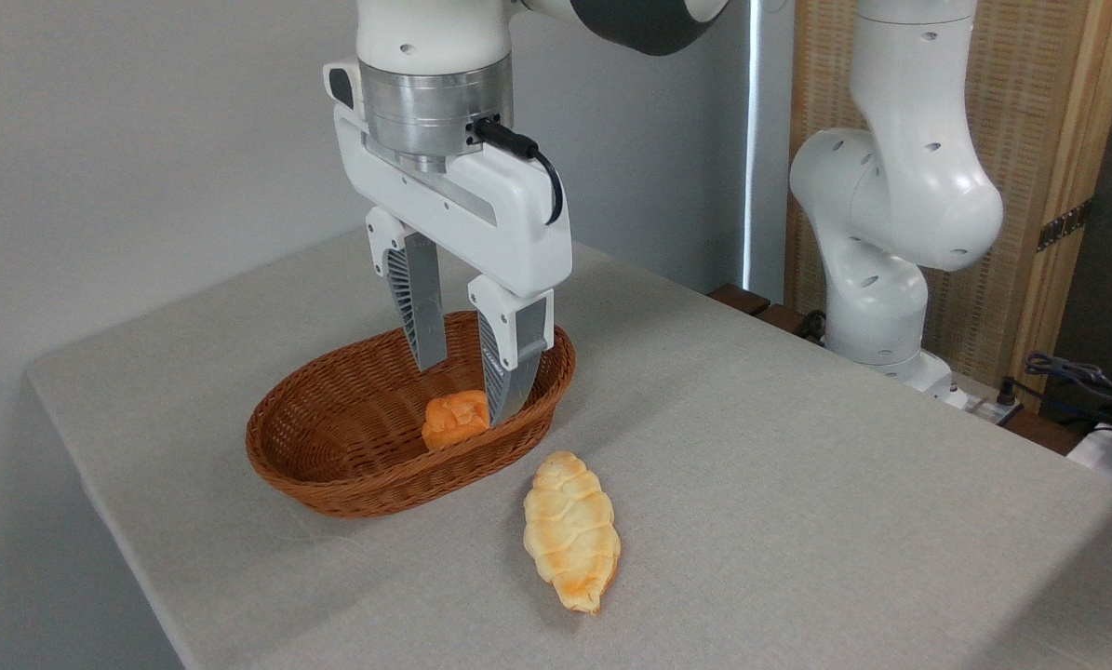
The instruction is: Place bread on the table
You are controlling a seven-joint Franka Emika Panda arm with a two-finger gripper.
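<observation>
Hanging over the brown wicker basket [332, 447], the gripper [467, 391] points down with its two open fingers well above the bread [455, 419], an orange-brown bun in the right half of the basket. The fingers do not press on the bun. A pale croissant-shaped loaf [570, 529] lies on the table [797, 484] just beside the basket.

Grey table [797, 484]: wicker basket [332, 470], pale loaf [570, 529] just beside.

The basket [351, 465] rim hides the bread's [455, 417] underside.
</observation>
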